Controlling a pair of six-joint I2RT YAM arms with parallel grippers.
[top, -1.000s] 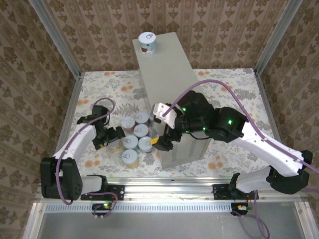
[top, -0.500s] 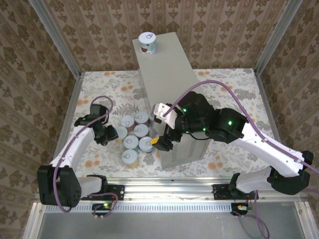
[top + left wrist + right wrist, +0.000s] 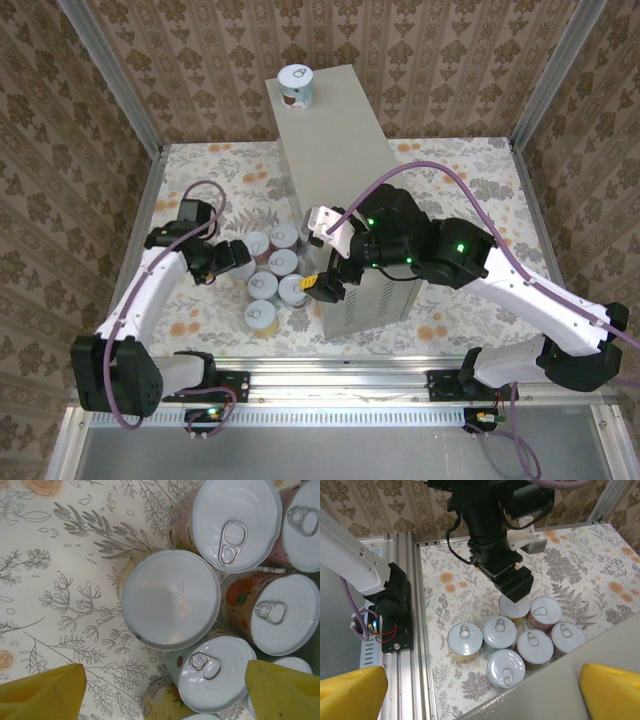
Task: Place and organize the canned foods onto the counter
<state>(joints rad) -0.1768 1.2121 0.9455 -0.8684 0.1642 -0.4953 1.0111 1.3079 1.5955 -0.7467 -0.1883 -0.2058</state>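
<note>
- The left pincer (image 3: 160, 695) hangs with its yellow fingers (image 3: 42, 695) spread wide and nothing gripped, just above a plain-topped can (image 3: 170, 600) that shows no pull tab.
- That can is one of seven cans (image 3: 275, 275) clustered upright on the floral cloth (image 3: 200, 170), just left of the counter (image 3: 340, 150) at its near end.
- An eighth can (image 3: 296, 87) stands on top of the counter, at its far end.
- The right pincer (image 3: 480, 695) gapes fully and is empty, poised at the counter's near left edge.

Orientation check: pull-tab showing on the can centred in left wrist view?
No, that can shows a plain face, no tab.
</note>
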